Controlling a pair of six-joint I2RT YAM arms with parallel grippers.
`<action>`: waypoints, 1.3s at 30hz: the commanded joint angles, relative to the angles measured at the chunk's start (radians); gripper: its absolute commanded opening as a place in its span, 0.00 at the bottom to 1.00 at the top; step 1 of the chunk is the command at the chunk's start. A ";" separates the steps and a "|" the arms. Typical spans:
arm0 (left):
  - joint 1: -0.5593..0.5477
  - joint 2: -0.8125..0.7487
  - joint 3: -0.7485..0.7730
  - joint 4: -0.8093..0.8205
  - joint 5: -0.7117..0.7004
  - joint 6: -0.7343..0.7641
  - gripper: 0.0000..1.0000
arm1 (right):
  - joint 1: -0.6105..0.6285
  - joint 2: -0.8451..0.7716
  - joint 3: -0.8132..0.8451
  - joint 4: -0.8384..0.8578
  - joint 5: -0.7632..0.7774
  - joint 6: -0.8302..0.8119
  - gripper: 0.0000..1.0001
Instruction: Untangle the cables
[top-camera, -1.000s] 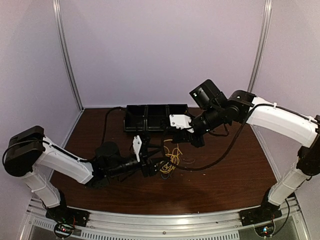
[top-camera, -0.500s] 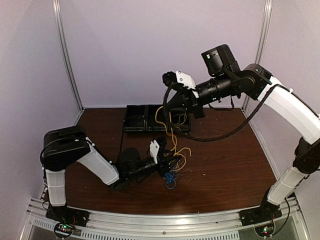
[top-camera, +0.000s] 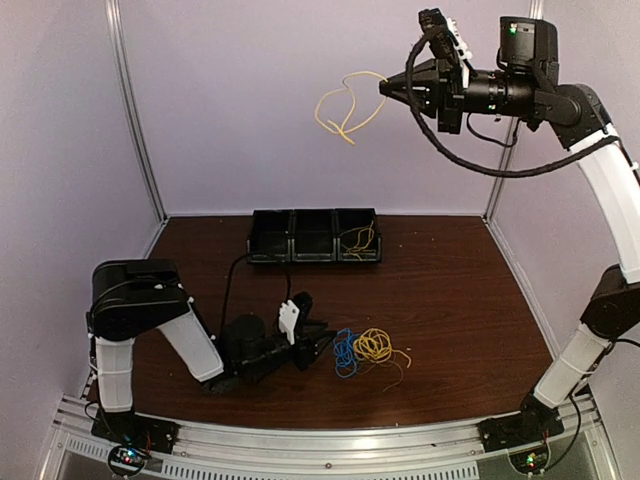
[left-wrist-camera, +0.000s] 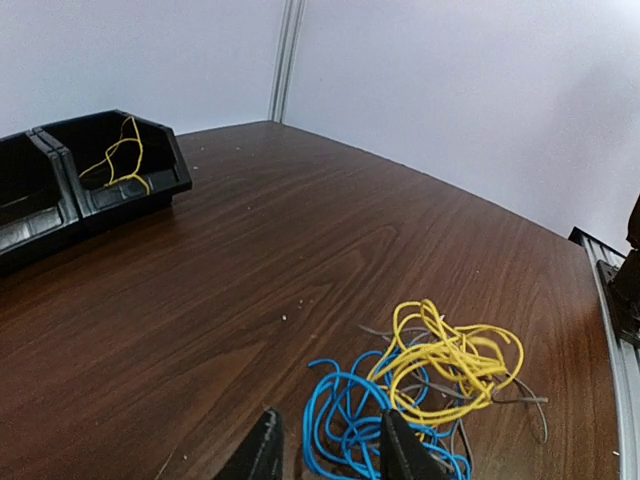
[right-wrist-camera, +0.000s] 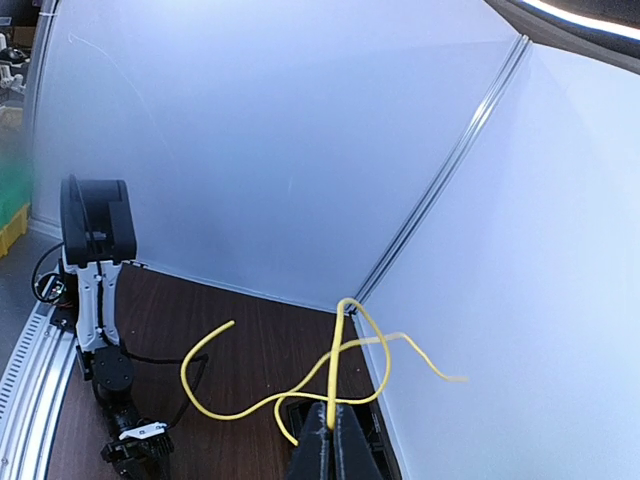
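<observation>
My right gripper (top-camera: 385, 88) is raised high near the back wall and is shut on a loose yellow cable (top-camera: 340, 105), which hangs free in the air; in the right wrist view the cable (right-wrist-camera: 300, 385) curls out from the closed fingertips (right-wrist-camera: 329, 440). On the table lies a tangle of a blue cable (top-camera: 344, 352), a yellow cable (top-camera: 375, 346) and thin dark wires. My left gripper (top-camera: 325, 342) is low on the table, open, just left of the blue coil (left-wrist-camera: 345, 420); the yellow coil (left-wrist-camera: 450, 360) lies beyond it.
Three black bins (top-camera: 314, 235) stand in a row at the back of the table; the right one holds a yellow cable (top-camera: 358, 238), also seen in the left wrist view (left-wrist-camera: 120, 160). An aluminium rail (top-camera: 320, 440) runs along the near edge.
My right gripper has risen high with one yellow cable, pulling it clear of the tangle. The left gripper has let go and moved down; the rest of the tangle now lies on the table.
</observation>
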 joint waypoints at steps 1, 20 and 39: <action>0.006 -0.071 -0.064 0.094 -0.023 -0.035 0.38 | -0.033 0.006 -0.070 0.044 -0.024 0.045 0.00; 0.006 -0.464 -0.091 -0.388 -0.100 -0.014 0.70 | -0.206 0.006 -0.520 0.380 -0.007 0.175 0.00; 0.006 -0.620 -0.120 -0.632 -0.240 -0.077 0.70 | -0.245 0.282 -0.504 0.570 0.124 0.245 0.00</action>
